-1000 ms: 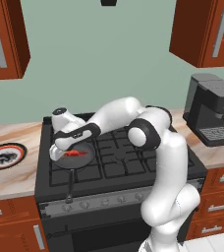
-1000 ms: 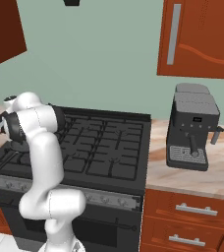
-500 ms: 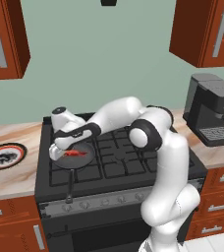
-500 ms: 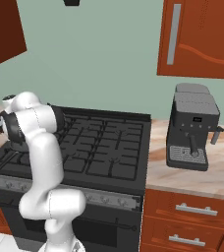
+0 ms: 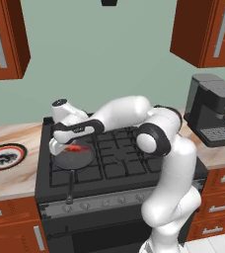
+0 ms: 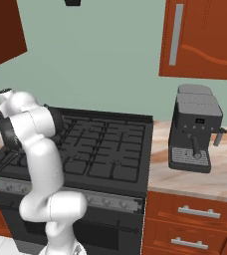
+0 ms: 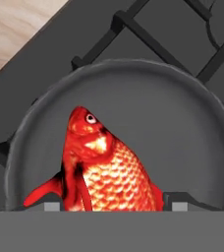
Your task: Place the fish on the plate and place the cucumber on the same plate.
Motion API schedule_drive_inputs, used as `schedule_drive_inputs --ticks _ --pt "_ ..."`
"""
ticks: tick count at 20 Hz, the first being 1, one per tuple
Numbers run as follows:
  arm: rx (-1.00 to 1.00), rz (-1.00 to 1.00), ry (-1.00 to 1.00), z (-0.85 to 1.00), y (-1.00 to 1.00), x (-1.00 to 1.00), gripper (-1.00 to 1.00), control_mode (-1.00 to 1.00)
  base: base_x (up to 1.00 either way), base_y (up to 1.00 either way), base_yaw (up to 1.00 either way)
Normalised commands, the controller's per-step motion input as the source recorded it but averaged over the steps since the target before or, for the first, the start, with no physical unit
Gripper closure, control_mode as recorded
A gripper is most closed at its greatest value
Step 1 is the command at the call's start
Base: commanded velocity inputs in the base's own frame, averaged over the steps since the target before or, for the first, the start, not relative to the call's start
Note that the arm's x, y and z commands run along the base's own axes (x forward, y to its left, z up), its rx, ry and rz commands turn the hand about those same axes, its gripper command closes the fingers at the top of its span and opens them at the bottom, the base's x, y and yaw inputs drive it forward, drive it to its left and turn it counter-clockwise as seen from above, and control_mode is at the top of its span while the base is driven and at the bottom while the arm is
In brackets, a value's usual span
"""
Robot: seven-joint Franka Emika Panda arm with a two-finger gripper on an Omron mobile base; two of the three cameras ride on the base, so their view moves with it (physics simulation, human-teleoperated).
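Arm (image 5: pixel 168 173): glossy white rounded segments, thick and tubular, joined by dark grey to black collars at the joints. Wrist section (image 5: pixel 74 129) black-banded. Upper end capped by a small white cylinder with a dark top (image 5: pixel 60 103). Finger tips (image 7: pixel 180 202) small, dark grey.

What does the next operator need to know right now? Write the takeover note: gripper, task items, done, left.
Gripper: low over the frying pan on the stove's front left burner, fingers closed on the fish.
Fish: in the gripper, just lifted off the pan and still over it.
Plate: on the counter left of the stove, nothing on it.
Cucumber: I cannot place it from these views.
Done: approach to the fish, grasp and lift.
Left: carry the fish left to the plate, then find the cucumber and put it on the same plate.
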Motion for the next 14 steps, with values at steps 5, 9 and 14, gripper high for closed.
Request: schedule_drive_inputs --ticks 5,9,14 --pt "0.0 0.0 0.0 0.42 -0.3 -0.25 1.0 -1.0 0.0 0.0 0.0" --pt "0.0 0.0 -0.01 0.44 -0.29 -0.31 1.0 -1.0 0.0 0.0 0.0" --pt "0.02 0.0 -0.04 0.38 -0.33 -0.36 1.0 -1.0 0.0 0.0 0.0"
